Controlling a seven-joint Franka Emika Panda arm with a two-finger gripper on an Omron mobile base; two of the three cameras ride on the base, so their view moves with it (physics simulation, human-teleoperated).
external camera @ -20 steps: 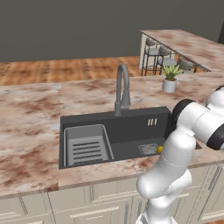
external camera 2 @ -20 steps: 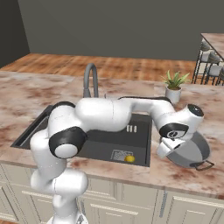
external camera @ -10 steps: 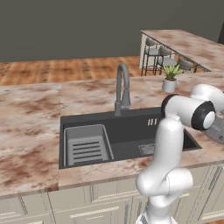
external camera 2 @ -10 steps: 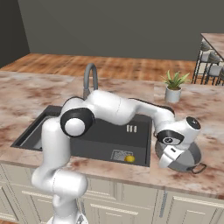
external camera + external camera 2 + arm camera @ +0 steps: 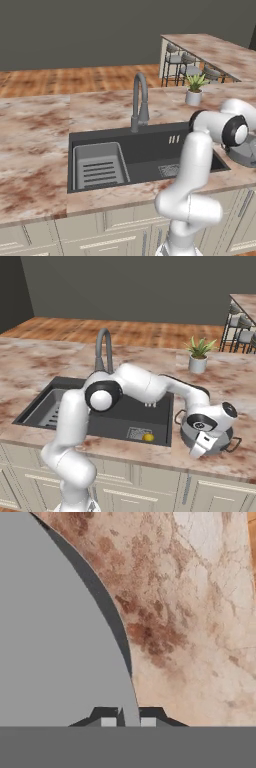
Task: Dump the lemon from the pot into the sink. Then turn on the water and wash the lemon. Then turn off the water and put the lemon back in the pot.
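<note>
In the left base view we see the sink sunk in the marbled bench, its ribbed rack at the left end and the grey faucet behind its rim; the arm reaches right of the sink, where the pot sits on the bench, partly hidden by the arm; a potted plant stands behind the pot. In the right base view the lemon lies in the sink by the front wall, near the drain grate; the pot rests just right of the sink, and the gripper sits at its near rim. In the hand view we find the fingertips pinching the pot's thin rim between them.
</note>
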